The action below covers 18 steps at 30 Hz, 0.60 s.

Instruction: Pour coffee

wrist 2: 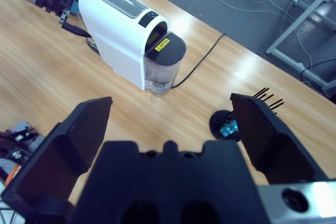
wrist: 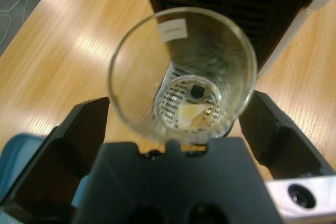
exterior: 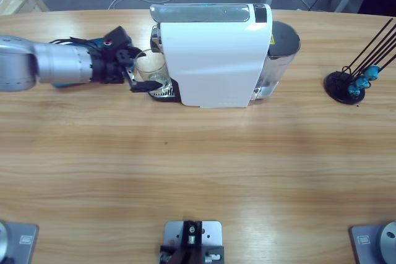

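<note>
Left gripper [exterior: 137, 73] at the clear glass tumbler [exterior: 151, 70], jaws spread wide on either side of the glass, not visibly pressing it in the left wrist view. Tumbler [wrist: 182, 72] standing on the drip grate [exterior: 162, 91] at the left end of the white coffee machine [exterior: 213, 54], under its front. Bottom of glass showing only the drip grate through it, empty. Right gripper [wrist 2: 170, 124] open, holding nothing, raised well apart from the machine and the black stand [exterior: 346, 86] at the right. Risks: closing off-centre could tip or skid the glass off the grate; lifting too steeply could knock the rim on the machine front; loose hold on smooth glass could slip.
</note>
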{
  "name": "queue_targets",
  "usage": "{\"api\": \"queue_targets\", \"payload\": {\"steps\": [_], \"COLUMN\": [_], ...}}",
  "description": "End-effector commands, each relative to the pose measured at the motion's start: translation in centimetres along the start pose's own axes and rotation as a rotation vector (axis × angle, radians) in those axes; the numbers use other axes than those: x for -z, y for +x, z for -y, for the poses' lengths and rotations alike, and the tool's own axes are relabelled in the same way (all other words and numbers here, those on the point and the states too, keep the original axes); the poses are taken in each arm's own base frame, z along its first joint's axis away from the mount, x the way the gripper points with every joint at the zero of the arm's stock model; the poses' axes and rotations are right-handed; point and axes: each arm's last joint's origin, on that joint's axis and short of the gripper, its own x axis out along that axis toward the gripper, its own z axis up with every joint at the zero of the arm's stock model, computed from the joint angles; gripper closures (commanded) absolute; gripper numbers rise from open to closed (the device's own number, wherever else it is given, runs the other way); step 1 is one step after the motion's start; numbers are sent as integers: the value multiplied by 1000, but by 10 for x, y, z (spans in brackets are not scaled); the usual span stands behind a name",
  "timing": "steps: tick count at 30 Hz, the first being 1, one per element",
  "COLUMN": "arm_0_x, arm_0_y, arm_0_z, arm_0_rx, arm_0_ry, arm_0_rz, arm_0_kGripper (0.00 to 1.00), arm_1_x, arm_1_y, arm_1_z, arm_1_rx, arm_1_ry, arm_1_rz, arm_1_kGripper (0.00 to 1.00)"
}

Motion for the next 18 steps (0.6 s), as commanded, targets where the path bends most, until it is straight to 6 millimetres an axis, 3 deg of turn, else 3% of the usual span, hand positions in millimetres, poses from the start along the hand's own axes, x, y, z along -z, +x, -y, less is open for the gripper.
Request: {"api": "queue_targets", "payload": {"steps": [1,3,6,8,10,11,13,14,15,18], "arm_0_x": [-15,-19,-17,-12,-9,-9,-13,-13,-13,-11], "arm_0_y": [-103,-138,-175,-193,-202,-205,-206,-206,-206,-210], "arm_0_z": [23,41,61,66,70,73,77,80,82,83], "arm_0_rx": [-87,-82,-71,-168,-199,-196,-161,-146,-140,-164], "arm_0_ry": [-85,-108,-185,-335,-429,-440,-439,-436,-434,-452], "arm_0_rz": [148,157,86,21,-18,-44,-100,-119,-135,-169], "arm_0_kGripper": [18,18,18,18,18,18,18,18,18,18], "arm_1_x": [-49,-76,-131,-168,-191,-199,-203,-201,-198,-194], "arm_1_y": [35,58,117,153,176,186,211,226,239,254], "arm_1_z": [-24,-35,-44,-35,-23,-17,-9,-6,-5,-7], "arm_1_rx": [-82,-81,-95,-154,-142,-126,-125,-127,-128,-113], "arm_1_ry": [-28,-47,-9,61,104,116,141,156,158,146], "arm_1_rz": [-165,-171,-211,-227,-196,-194,-243,-291,-335,-370], "arm_1_kGripper": [0,0,0,0,3,130,740,881,981,1000]}}
